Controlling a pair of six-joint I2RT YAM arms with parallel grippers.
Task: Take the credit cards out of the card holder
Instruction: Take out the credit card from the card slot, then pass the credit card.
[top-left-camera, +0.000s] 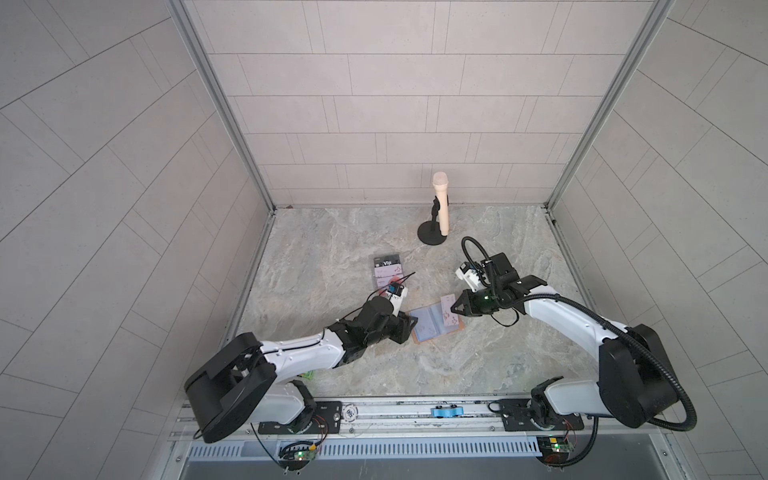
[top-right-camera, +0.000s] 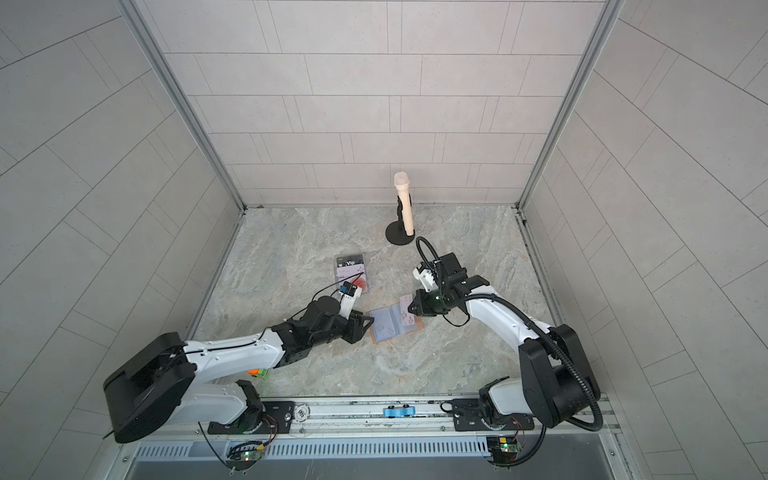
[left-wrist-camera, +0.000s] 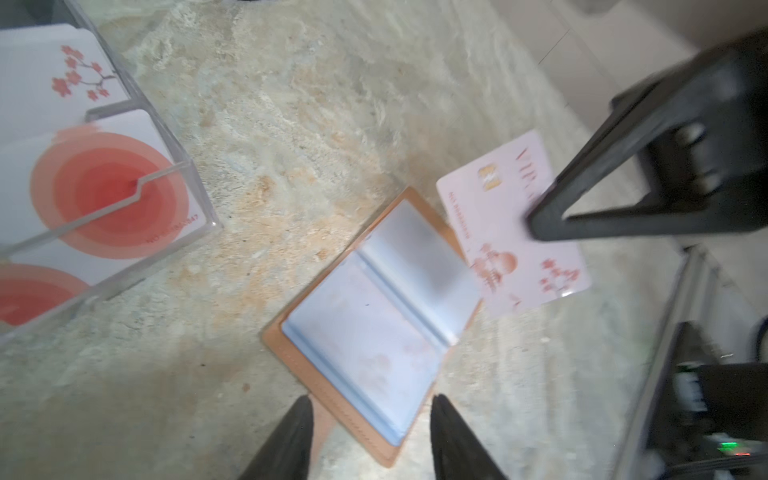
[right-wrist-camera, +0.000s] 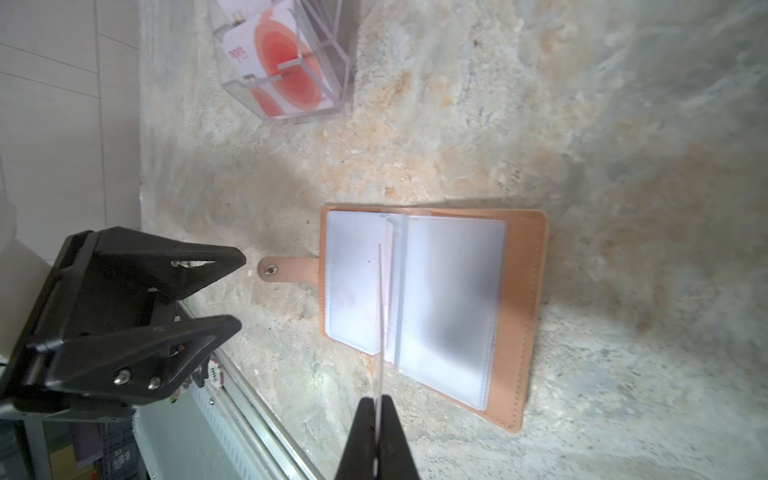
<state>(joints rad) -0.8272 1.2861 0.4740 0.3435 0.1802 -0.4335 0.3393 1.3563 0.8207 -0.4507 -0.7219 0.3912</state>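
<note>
Pink plastic card, stiff and slick, looks best pinched by its edge, as the right gripper does (left gripper parted, empty)

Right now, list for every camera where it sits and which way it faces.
Top views: high above the front rail, looking down at the table; left arm and right arm show.
Left wrist: on the left arm, facing the open card holder; the left gripper shows, open.
Right wrist: on the right arm, facing the holder; the right gripper shows, shut on the pink card.
Shared: both wrist views show the holder and the clear box.
</note>
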